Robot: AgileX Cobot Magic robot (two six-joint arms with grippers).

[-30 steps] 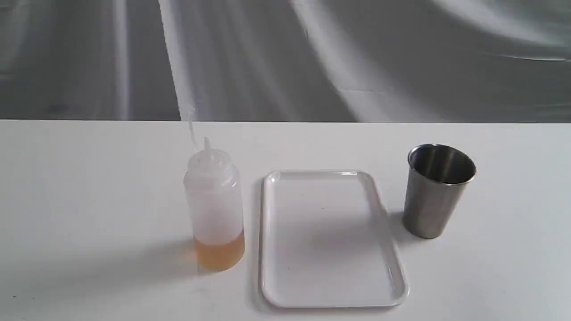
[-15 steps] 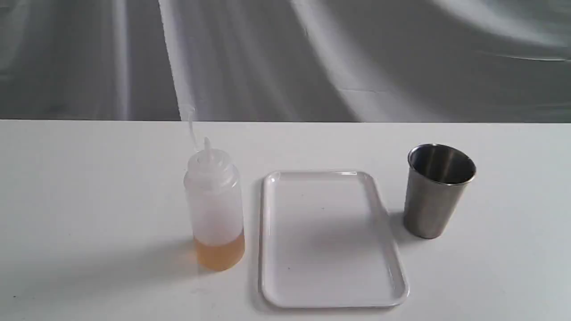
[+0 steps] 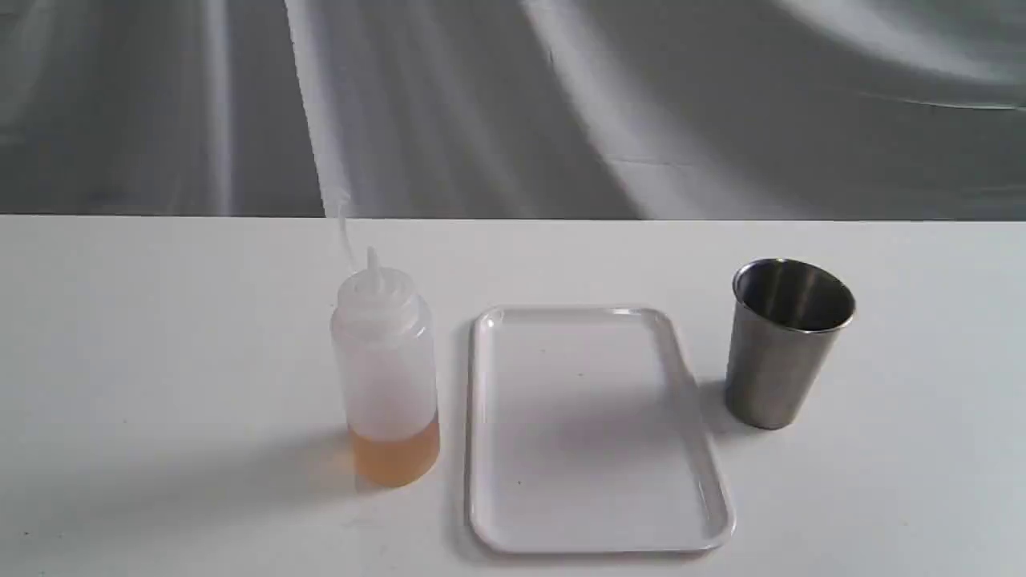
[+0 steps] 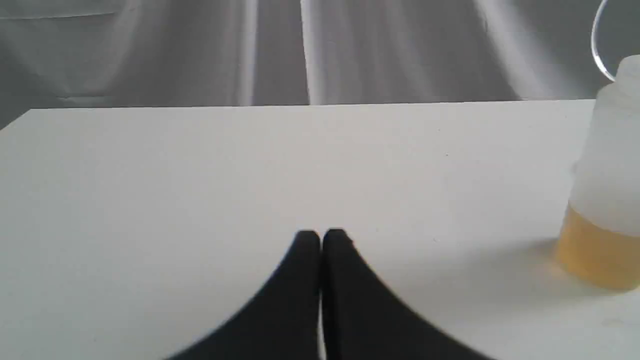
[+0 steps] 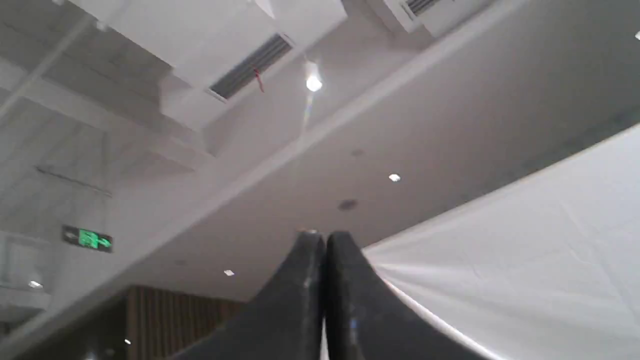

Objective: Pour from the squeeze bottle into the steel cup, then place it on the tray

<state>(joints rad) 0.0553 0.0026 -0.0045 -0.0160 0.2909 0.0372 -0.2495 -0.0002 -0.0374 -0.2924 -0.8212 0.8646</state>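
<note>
**So, nothing grabbed yet: the bottle sits off to the side of the left fingers**

The squeeze bottle [image 3: 385,377] stands upright on the worktop [image 3: 160,336]. Its long axis is vertical, the nozzle [image 3: 372,258] points up, and there's a little amber liquid [image 3: 394,458] at the bottom. Just beside it lies the tray [image 3: 481,433] with nothing on it. On the far side of the tray, a bit apart from it, the steel cup [image 3: 785,353] stands with its mouth up.

The left fingers [image 4: 345,280] are clenched together on nothing, low over the worktop. The bottle isn't lined up with them. It's ahead of the tips and well off to one side, right at the edge of what that wrist camera catches.

The right fingers [image 5: 300,290] are pressed together too and hold nothing. They point up at the ceiling [image 5: 200,165], with none of the task's things in front of them.

My read is that the left arm is the nearer one, so the grab is its job. It would need to swing over toward the bottle, spread the fingers, and close on the body from the side. It looks like soft plastic, so a hard squeeze might squirt early.
</note>
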